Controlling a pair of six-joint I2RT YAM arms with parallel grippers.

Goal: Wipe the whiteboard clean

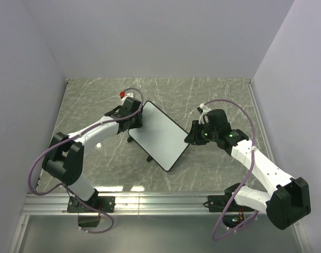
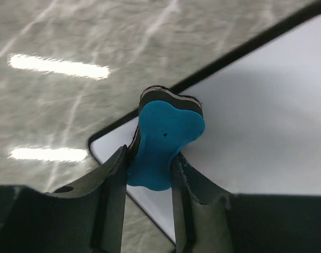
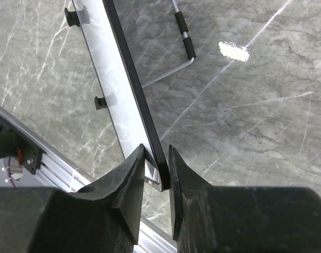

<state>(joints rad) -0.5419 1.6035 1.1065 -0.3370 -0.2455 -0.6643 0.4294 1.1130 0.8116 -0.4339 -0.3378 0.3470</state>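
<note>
nearest, at the table's front edge, the two arm bases sit on a metal rail point(image 1: 165, 203), and both arms reach inward to the whiteboard point(image 1: 161, 136), which lies slantwise in the middle of the table point(image 1: 97, 95). the right gripper point(image 3: 157, 158) is clenched on the board's black rim at its right-hand corner, one finger on each face. judging by this, it is there to brace the board so that wiping does not push it around. on the other side, the left gripper point(image 2: 151, 161) is clamped on a blue eraser point(image 2: 168, 132), squeezing its waist, with the dark felt end pressed to the board just inside the far-left corner. that looks like a wiping stroke at the board's edge.

the overhead view alone shows the whole face, and no marks show on it, so the task seems close to done or done. it does not show the eraser, which the left wrist view makes plain. the right wrist view alone shows the board edge-on: its white face at a steep slant, small black feet point(image 3: 99, 101) and a bent wire leg point(image 3: 182, 39) beyond. the board seems tipped up from the table there, though how far cannot be told.
</note>
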